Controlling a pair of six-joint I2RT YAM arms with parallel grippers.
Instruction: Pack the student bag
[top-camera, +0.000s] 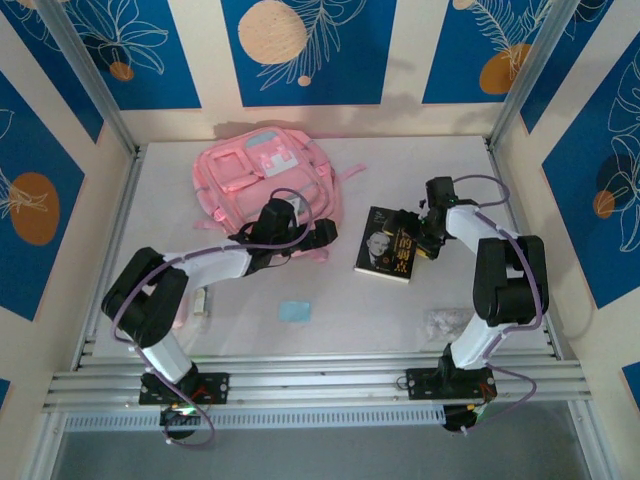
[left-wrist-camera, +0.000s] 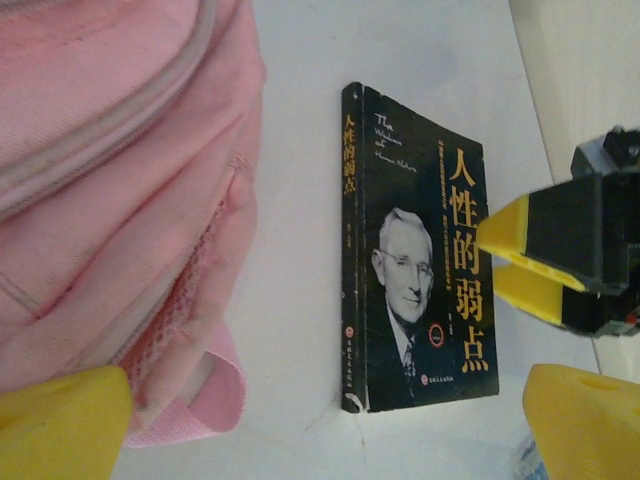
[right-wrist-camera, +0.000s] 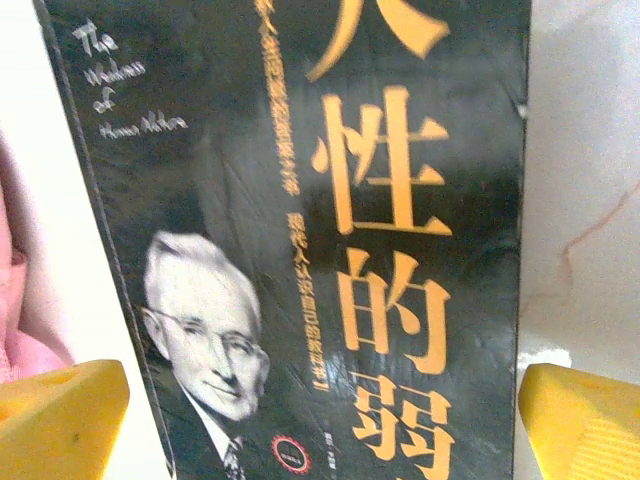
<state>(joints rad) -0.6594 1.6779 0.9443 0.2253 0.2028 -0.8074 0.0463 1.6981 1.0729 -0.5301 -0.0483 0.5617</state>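
Backpack first: the pink student bag lies flat at the far left of the table. Just right of it sits a black book. The right gripper hangs over the cover, jaws spread wide, holding nothing. The left gripper, equally wide and empty, hovers between bag and book. A small blue card lies nearer the bases.

Top cam's bright and even, pretty sharp, just soft shadows on the white table. Right wrist cam runs blown-out: part of the table goes pure white, book cover has hazy glare, yellow fingertips look mushy up close.
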